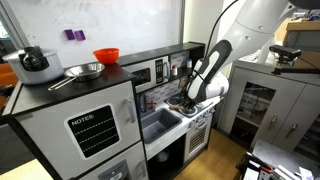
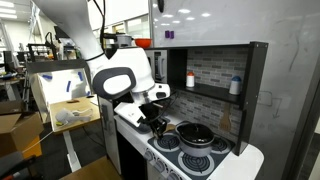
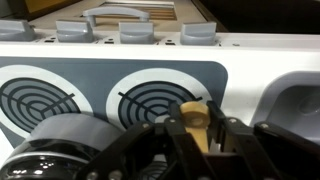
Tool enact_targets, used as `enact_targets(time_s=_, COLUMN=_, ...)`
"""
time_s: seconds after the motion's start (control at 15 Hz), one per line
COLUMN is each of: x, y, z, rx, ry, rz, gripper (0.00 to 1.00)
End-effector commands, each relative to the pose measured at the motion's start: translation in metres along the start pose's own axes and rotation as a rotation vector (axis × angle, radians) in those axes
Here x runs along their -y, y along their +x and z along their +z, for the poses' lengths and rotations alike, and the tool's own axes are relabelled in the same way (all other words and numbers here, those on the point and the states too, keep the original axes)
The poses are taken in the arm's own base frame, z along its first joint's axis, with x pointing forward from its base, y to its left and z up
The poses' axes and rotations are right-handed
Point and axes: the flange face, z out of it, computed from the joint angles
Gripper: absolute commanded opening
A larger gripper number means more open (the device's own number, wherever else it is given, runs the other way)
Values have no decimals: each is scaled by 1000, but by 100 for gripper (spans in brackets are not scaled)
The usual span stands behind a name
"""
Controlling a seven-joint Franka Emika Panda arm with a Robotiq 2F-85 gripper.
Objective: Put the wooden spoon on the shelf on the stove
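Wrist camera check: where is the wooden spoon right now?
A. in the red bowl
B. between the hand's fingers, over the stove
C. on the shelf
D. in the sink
B: the wrist view shows the wooden spoon between the fingers of the hand, with the stove burners just behind.

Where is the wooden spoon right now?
In the wrist view, the wooden spoon sits low at centre-right, pinched in the gripper over the stove top, right of a burner ring and the black pot.
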Motion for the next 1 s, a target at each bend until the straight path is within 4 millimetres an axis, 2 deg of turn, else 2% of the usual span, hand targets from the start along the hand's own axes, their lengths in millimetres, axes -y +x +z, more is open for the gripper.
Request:
enact_targets(time_s=0.0, x=-5, y=6, z=3, rx=-5, ry=6, rz=0, gripper=8)
enact_targets(time_s=0.07, x=-6, y=7, z=3, rx=-4, ry=9, rz=1, gripper=14)
enact_targets(time_s=0.13, x=-6, y=7, z=3, rx=-3, ry=10, rz=2, gripper=56)
enact_targets(time_s=0.2, x=-6, y=8, z=3, rx=-3, ry=12, rz=2, gripper=57)
enact_targets(time_s=0.6, x=-6, y=5, z=-2, rx=14, ry=24, rz=-10, gripper=97)
enact_targets(time_s=0.8, x=-3, y=0, z=-10, rx=55, ry=62, rz=-17, gripper=100)
enact_targets(time_s=0.93, x=-3, y=-5, z=-24, rx=81, ry=84, rz=-28, gripper=100)
